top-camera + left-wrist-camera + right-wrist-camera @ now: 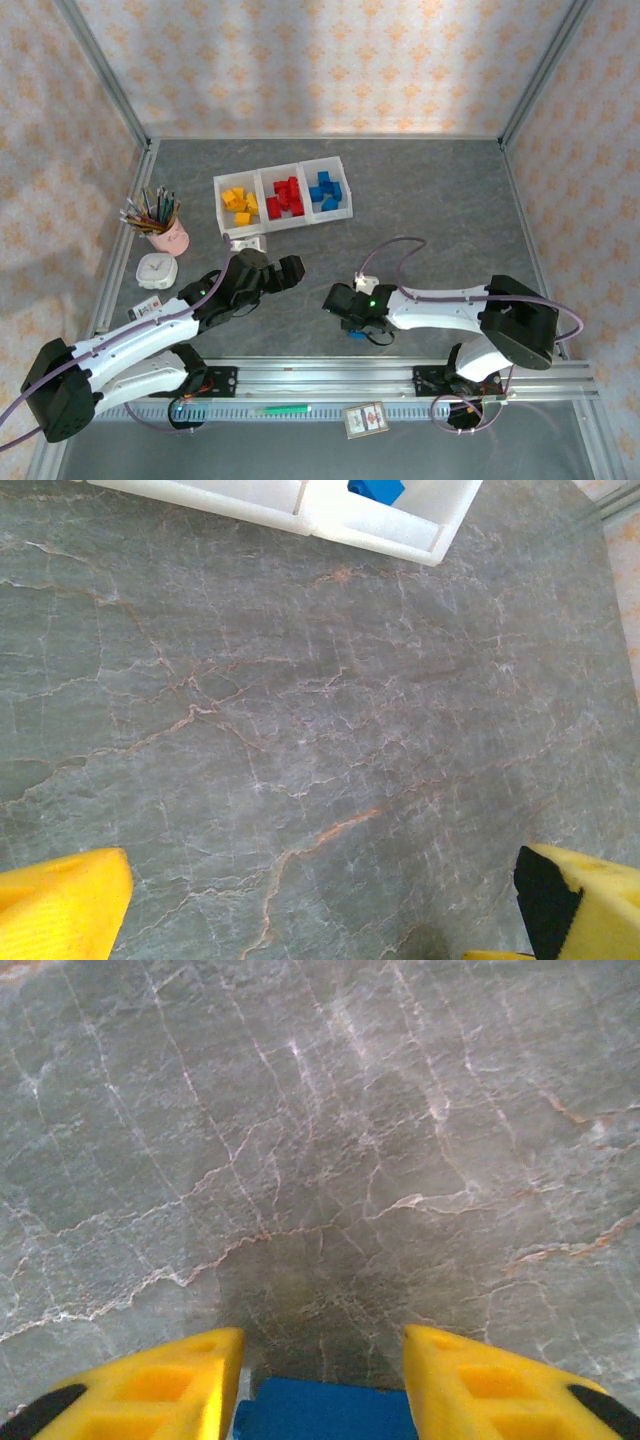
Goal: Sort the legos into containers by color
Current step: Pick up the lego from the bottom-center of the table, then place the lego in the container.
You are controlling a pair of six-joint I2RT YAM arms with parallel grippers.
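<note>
The containers (pixel 258 190) stand in a row at the back of the table, with yellow legos (pixel 239 205) in the left bin, red legos (pixel 286 198) in the middle and blue legos (pixel 326 190) in the right. My right gripper (pixel 358 318) is low over the near table. A blue lego (pixel 325 1412) sits between its yellow fingers (pixel 190 1380), which close on its sides; the right gripper (pixel 322 1360) is shut on it. My left gripper (pixel 285 268) hangs open over bare table, nothing in the left gripper (pixel 320 910). A container corner (pixel 400 535) holding a blue lego (pixel 376 488) lies ahead.
A pink pencil cup (pixel 168 232) and a white round object (pixel 157 270) stand at the left. A small white piece (pixel 247 242) of my left arm shows in front of the bins. A card (pixel 365 418) and a green pen (pixel 280 409) lie by the near rail.
</note>
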